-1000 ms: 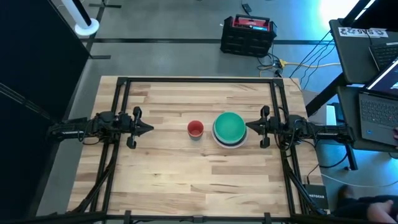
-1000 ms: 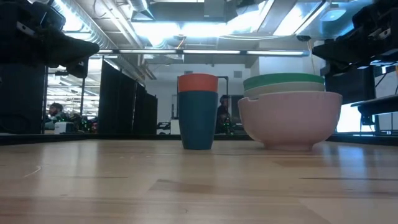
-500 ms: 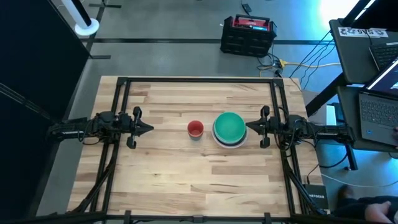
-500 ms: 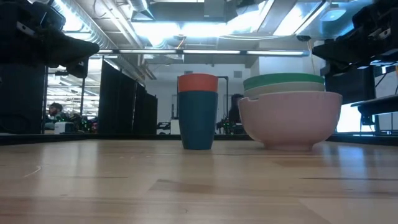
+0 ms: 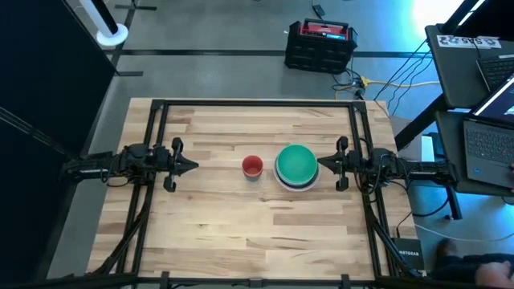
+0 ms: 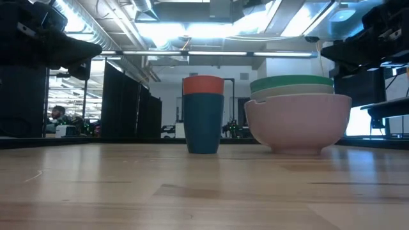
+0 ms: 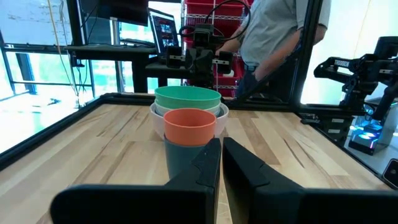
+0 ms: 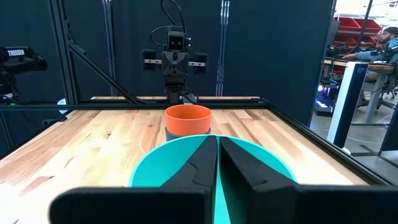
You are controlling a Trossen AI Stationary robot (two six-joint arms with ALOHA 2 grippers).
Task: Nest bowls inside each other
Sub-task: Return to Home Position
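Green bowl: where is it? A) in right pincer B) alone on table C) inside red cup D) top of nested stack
D: the green bowl sits topmost, nested in the large white bowl; left pincer and right pincer wait shut, off to either side.

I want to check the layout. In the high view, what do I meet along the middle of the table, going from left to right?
From the left: left gripper → red cup → green bowl, topping its stack → right gripper.
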